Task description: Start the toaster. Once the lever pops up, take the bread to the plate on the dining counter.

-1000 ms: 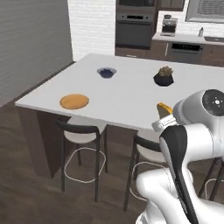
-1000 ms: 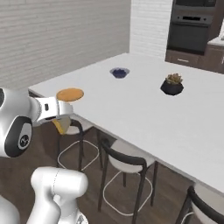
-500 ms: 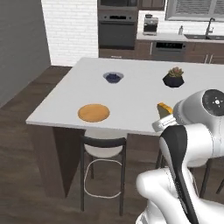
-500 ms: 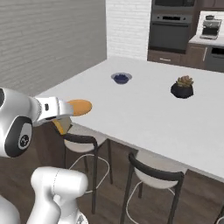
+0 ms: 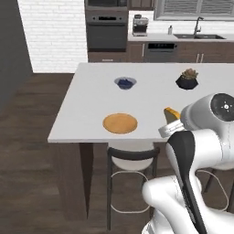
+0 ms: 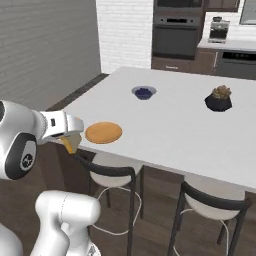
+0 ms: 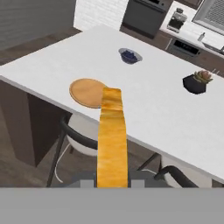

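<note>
In the left base view, the white-topped desk [image 5: 87,109] spreads ahead of the robot, its right side cut off by the frame edge. The round orange-tan plate [image 5: 120,123] lies flat near the desk's front edge. Further back sit a small grey-blue bowl [image 5: 124,82] with dark contents and a dark pot holding a small plant [image 5: 187,80]. The bread [image 5: 172,114] shows as a small golden wedge just beyond the arm's wrist, to the right of the plate and apart from it; the arm's white body hides most of the slice and the gripper itself. A black-backed stool [image 5: 132,157] stands under the desk's front edge. An oven [image 5: 107,32] and a coffee machine [image 5: 140,25] are set against the far wall.

In the right base view, the gripper [image 6: 71,142] sticks out from the wrist at the left, with the bread [image 6: 70,144] hanging below it as a small tan point. It is just off the desk's [image 6: 175,125] near corner, beside the plate [image 6: 103,132] but not over it. The fingers are too small to make out here.

In the hand view, the bread [image 7: 112,140] rises edge-on from the bottom, a long golden strip clamped between the two fingers [image 7: 86,184] of the gripper [image 7: 113,183]. Its upper end overlaps the plate's [image 7: 85,92] right rim in the picture, though height above the desk [image 7: 166,109] cannot be judged. The bowl [image 7: 130,56] and the plant pot [image 7: 195,83] lie beyond.
</note>
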You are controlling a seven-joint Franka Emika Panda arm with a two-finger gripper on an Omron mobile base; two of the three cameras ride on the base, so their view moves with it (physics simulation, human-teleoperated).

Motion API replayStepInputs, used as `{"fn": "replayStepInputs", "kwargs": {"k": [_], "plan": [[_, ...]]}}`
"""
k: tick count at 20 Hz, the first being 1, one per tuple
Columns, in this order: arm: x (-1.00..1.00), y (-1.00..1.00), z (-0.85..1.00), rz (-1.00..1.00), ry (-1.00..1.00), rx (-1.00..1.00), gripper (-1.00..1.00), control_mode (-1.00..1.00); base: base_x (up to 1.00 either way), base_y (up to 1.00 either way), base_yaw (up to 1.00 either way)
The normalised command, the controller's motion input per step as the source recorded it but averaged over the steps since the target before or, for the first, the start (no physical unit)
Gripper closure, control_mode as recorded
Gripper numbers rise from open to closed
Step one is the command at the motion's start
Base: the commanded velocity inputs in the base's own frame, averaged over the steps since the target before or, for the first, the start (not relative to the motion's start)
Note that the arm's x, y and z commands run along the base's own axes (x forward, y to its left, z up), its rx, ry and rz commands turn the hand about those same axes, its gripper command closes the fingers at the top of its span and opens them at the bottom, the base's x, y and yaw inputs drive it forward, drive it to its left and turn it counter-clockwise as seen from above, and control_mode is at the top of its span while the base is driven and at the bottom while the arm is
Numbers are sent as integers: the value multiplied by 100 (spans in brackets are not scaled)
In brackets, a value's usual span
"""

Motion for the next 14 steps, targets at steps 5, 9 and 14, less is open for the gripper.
{"fn": "replayStepInputs", "kwargs": {"k": [5,9,14], "plan": [[0,0,0,0,0,0,100,100,37,60,-37],[0,0,0,0,0,0,100,100,47,61,-39],[0,0,0,0,0,0,100,100,50,50,-39]]}}
